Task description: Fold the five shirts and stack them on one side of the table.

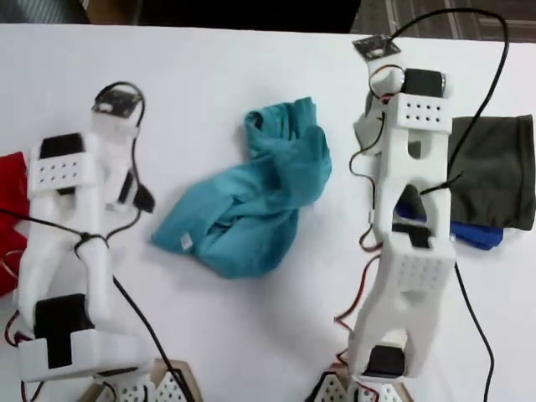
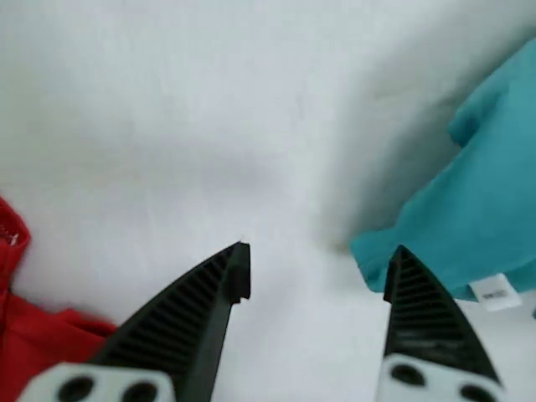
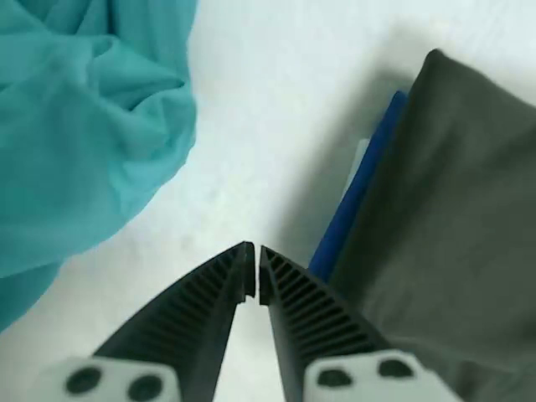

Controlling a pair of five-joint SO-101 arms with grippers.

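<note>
Teal shirt (image 1: 251, 201) lies crumpled at the middle of the bench (image 1: 209, 75), with open room around it.
Left tool (image 2: 321, 254) gapes over bare bench between the red shirt (image 1: 10, 180) at the left edge and the teal one; right tool (image 3: 256, 251), pinched empty, hangs by the dark shirt (image 1: 498, 167) stacked on a blue shirt (image 1: 477, 236) at right.

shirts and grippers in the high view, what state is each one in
teal cloth shirt, crumpled, unfolded
dark grey cloth shirt, folded, top of stack
blue cloth shirt, folded, beneath it
red cloth shirt, partly in view, fold unclear
left gripper, open, empty
right gripper, shut, empty
</note>
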